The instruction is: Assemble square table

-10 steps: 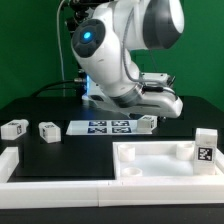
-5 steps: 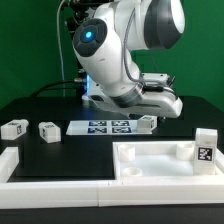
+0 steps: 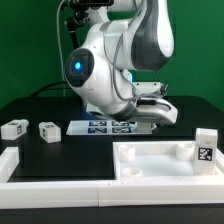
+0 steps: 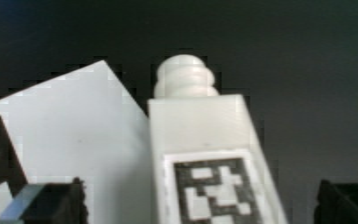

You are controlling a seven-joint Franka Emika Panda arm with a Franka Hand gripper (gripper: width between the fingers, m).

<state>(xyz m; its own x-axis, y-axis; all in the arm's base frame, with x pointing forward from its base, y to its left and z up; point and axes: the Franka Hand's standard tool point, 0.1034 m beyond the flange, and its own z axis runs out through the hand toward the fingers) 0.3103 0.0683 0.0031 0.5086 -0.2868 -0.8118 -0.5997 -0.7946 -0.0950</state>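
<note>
The arm (image 3: 115, 60) has moved lower since a moment ago. Its claw (image 3: 150, 116) has come down over the leg (image 4: 197, 150) lying at the marker board's (image 3: 100, 126) right end, as the exterior view has it. We read this as the approach to a pick-up rather than a grip. In the wrist view the claw's fingers (image 4: 48, 202) stand spread wide, one on each side of the leg. Gaps separate them from it, so the claw has hold of nothing.

The leg is a short white block, square in section, with a black-and-white tag on its upper face and a rounded, ribbed peg at one end. It lies just beside the board's edge; we cannot tell whether the two touch.

The tabletop (image 3: 160, 166) rests on the dark counter (image 3: 60, 148), near and to the exterior view's right, rim upward. One upright leg (image 3: 204, 148) stands at its near right corner. Two loose legs (image 3: 14, 128) (image 3: 48, 130) lie on the counter at the exterior view's left. We judge that most of the legs remain to be fitted, and this one looks like the next to go in.
</note>
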